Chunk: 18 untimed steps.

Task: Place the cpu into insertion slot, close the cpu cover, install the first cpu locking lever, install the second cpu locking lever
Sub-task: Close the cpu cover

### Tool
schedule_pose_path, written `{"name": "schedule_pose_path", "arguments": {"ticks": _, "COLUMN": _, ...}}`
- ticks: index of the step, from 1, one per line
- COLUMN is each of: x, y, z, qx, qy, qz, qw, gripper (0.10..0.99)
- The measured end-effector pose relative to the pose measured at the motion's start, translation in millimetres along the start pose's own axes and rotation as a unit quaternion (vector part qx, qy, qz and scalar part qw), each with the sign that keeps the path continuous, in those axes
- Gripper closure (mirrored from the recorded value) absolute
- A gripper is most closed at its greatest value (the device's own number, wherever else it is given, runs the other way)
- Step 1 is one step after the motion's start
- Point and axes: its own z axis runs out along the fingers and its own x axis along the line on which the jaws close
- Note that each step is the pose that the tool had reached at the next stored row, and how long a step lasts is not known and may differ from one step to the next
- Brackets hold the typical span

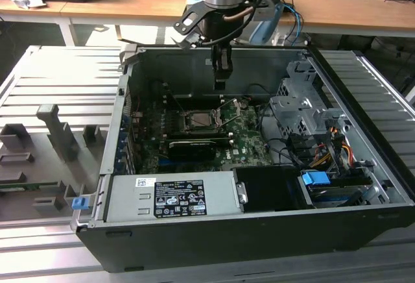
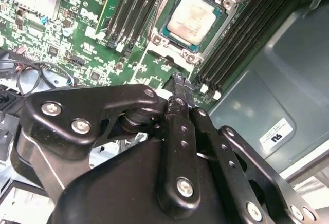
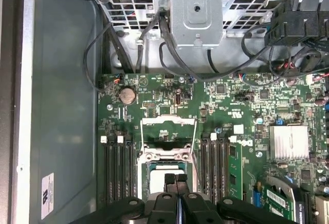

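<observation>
The hand's [image 2: 179, 80] black hinged linkage looms in the second wrist view, its two narrow fingers pressed together with nothing between them. It is poised inside the open dark-grey tower computer case [image 1: 259, 237] on the ribbed aluminium worktop [image 1: 58, 69]. The small square silvery-tan cpu [image 2: 191, 17] lies flat in the square black insertion slot [image 3: 144, 157], while the thin metal-frame cpu cover [image 3: 168, 122] appears swung back off the socket, not yet closed. The likely hazard is a descent slightly off line, which would set the closed tips on the chip's bare face or snag the thin wire locking levers [image 3: 195, 139] and the black memory slots [image 3: 218, 162] flanking the socket. The exterior view shows the hand above the green motherboard [image 1: 249, 143]. The first wrist view lays out cover and levers, with the fingertips masking part of the chip, whereas the second wrist view shows the chip's face whole.
</observation>
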Motion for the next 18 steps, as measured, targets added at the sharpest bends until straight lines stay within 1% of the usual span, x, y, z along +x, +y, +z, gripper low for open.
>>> {"name": "schedule_pose_path", "arguments": {"ticks": 4, "x": 0.1, "y": 2.5, "z": 0.2, "qx": 0.0000, "qy": 0.0000, "qz": 0.000, "qw": 1.0000, "gripper": 0.980}}
{"name": "schedule_pose_path", "arguments": {"ticks": 7, "x": 1.3, "y": 7.8, "z": 0.6, "qx": 0.0001, "qy": 0.0000, "qz": 0.000, "qw": 1.0000, "gripper": 0.980}}
{"name": "schedule_pose_path", "arguments": {"ticks": 9, "x": 1.8, "y": 8.8, "z": 0.6, "qx": 0.0002, "qy": -0.0001, "qz": 0.000, "qw": 1.0000, "gripper": 0.980}}
{"name": "schedule_pose_path", "arguments": {"ticks": 10, "x": 1.9, "y": 11.2, "z": 0.8, "qx": 0.0003, "qy": 0.0000, "qz": 0.000, "qw": 1.0000, "gripper": 0.980}}
{"name": "schedule_pose_path", "arguments": {"ticks": 12, "x": 2.5, "y": 19.2, "z": 3.4, "qx": 0.0008, "qy": 0.0000, "qz": -0.001, "qw": 1.0000, "gripper": 0.980}}
{"name": "schedule_pose_path", "arguments": {"ticks": 13, "x": 2.5, "y": 19.2, "z": 5.5, "qx": 0.0008, "qy": 0.0000, "qz": -0.001, "qw": 1.0000, "gripper": 0.980}}
{"name": "schedule_pose_path", "arguments": {"ticks": 18, "x": 2.6, "y": 19.2, "z": 9.3, "qx": 0.0008, "qy": 0.0001, "qz": -0.001, "qw": 1.0000, "gripper": 0.980}}
